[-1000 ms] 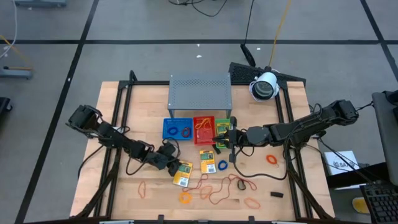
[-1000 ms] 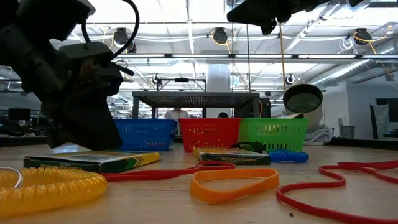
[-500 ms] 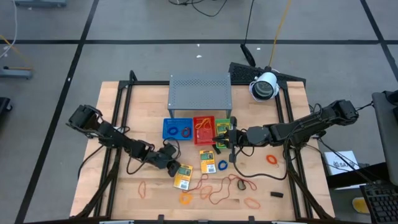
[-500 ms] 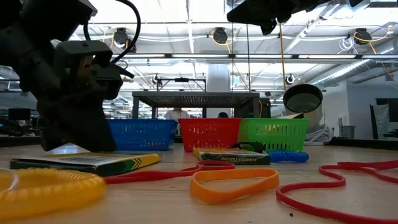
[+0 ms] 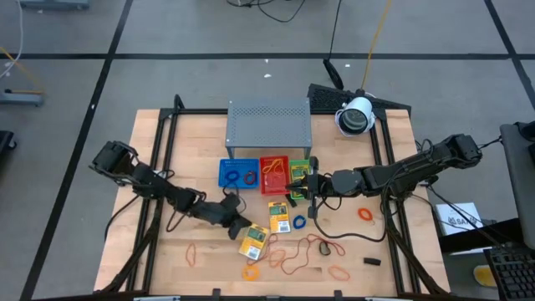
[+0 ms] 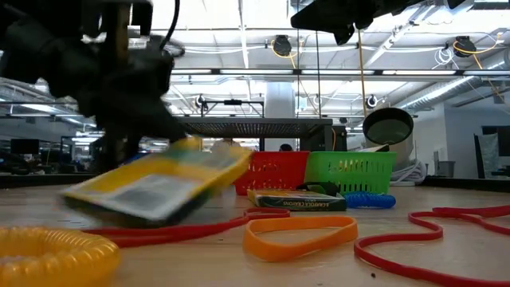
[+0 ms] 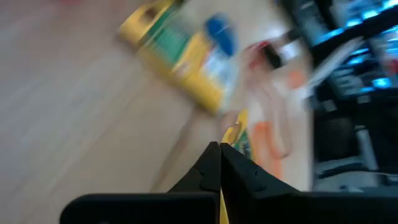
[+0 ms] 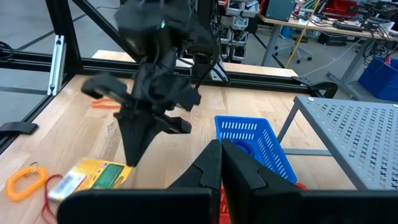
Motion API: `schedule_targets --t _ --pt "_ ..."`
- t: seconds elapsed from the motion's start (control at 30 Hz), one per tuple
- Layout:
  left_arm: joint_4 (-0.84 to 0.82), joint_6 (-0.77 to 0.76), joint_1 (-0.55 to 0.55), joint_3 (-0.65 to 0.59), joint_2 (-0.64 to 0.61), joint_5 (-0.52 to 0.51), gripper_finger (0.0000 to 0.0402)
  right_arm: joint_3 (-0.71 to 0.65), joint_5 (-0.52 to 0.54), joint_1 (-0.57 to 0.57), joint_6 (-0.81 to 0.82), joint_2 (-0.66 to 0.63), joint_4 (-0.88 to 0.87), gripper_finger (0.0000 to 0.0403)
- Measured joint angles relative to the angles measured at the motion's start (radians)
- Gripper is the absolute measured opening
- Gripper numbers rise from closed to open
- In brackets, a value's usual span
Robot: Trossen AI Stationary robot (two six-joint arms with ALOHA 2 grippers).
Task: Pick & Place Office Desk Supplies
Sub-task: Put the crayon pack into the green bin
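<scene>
**A:** What is your left gripper doing?

**B:** I am holding a yellow-and-green packet with it, fingers pinched onto the packet's edge near the front middle of the table. In the low view the packet is hanging tilted, one end raised off the wood.

**A:** And the right gripper?

**B:** I am keeping it above the green tray, fingers pressed together with nothing between them that I can see.

**A:** Where are the other supplies lying?

**B:** A second packet is lying flat just beside the held one, with a blue ring next to it. Red rubber bands are sprawling across the front of the table, an orange ring is sitting near the front edge, and another orange ring is lying off to my right. The blue tray and red tray are standing in a row with the green one, in front of the grey shelf.
</scene>
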Motion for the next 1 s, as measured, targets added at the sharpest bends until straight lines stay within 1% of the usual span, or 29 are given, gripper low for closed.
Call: schedule_targets --t 0.13,0.3,0.5,0.57,0.73,0.83,1.0 --pt "0.154 0.097 0.022 0.000 0.000 0.009 0.0002 0.000 0.000 0.000 0.007 0.000 0.002 0.0000" --pt "0.261 0.211 0.053 0.000 0.000 0.013 0.0001 0.000 -0.007 0.000 0.010 0.000 0.018 0.0000" --pt "0.390 0.343 0.084 0.000 0.000 0.013 0.0001 0.000 -0.148 -0.009 0.109 0.000 0.050 0.0000" --pt "0.441 0.396 0.091 0.000 0.000 0.012 0.0001 0.000 -0.180 -0.013 0.133 0.000 0.047 0.0000" --pt "0.567 0.506 0.101 0.000 0.000 0.014 0.0001 0.000 -0.182 -0.013 0.158 0.000 0.032 0.0000" --pt "0.615 0.536 0.105 0.000 0.000 0.024 0.0000 0.000 -0.182 -0.013 0.164 0.000 0.006 0.0000" --pt "0.626 0.549 0.121 0.002 -0.001 0.032 0.0000 0.000 -0.182 -0.013 0.164 0.000 0.002 0.0000"
